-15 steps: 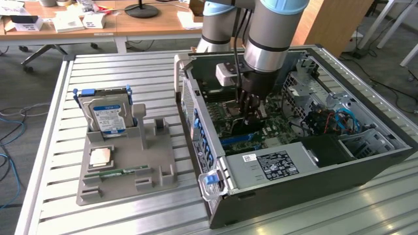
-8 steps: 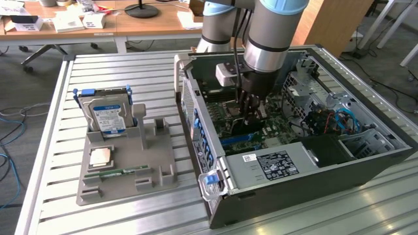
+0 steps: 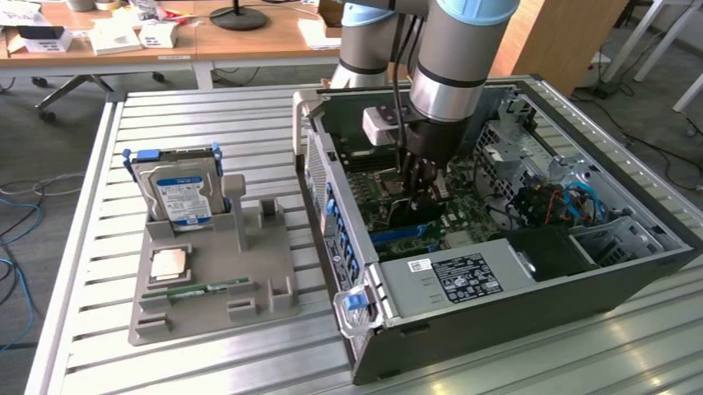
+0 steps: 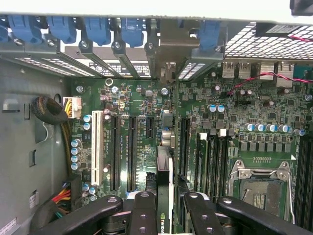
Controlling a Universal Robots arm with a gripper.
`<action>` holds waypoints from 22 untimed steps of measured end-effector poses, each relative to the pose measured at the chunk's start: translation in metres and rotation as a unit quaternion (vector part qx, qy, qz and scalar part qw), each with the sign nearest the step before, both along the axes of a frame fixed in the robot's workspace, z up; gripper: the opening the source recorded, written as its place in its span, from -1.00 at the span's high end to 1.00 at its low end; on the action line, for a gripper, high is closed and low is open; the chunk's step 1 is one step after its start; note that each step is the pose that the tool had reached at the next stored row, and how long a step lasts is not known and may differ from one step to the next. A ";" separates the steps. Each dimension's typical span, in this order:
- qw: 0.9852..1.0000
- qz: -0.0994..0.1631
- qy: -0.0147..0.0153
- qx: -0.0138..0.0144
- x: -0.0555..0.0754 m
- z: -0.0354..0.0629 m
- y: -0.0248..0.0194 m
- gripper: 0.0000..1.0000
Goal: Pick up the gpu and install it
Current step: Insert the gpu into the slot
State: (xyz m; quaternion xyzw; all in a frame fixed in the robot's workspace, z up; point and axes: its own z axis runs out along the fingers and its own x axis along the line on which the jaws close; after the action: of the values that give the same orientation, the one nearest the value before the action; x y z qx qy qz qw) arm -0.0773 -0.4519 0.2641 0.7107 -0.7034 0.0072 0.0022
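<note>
Scene: We look into the open computer case (image 3: 528, 300), where the arm's gripper (image 3: 423, 189) reaches down over the motherboard (image 4: 220, 112).
Grip: The fingers (image 4: 145, 210) stand partway closed, clamped on the gpu (image 4: 164, 181), one on each flat face.
Where the card is: The wrist view shows the gpu edge-on, running out from between the fingers toward the case's rear wall. Its far end comes close to the row of blue latches (image 4: 98, 27).
Card and fingers: The card sits squarely in the gap and touches both fingers, with most of its length reaching out ahead of them.
Seating: We cannot tell whether its lower edge meets a slot, because the card hides what lies under it.
Step in hand: We judge this to be the lowering of the card into the board.
Doing it well: We would hold the card upright and parallel to the long black slots (image 4: 133, 147) beside it. The bracket end should line up with the rear bay. The press should go straight down without twisting, so the connector edge enters along its full length.
Also pictured: The parts tray (image 3: 269, 309) with the hard drive (image 3: 181, 193) stands right beside the case.
</note>
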 end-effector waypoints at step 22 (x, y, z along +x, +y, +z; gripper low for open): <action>1.000 0.003 0.000 0.000 0.000 0.0000 -0.0006 0.47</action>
State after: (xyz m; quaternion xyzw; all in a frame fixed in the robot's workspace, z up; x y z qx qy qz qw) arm -0.0773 -0.4524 0.2641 0.7131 -0.7010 0.0071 0.0020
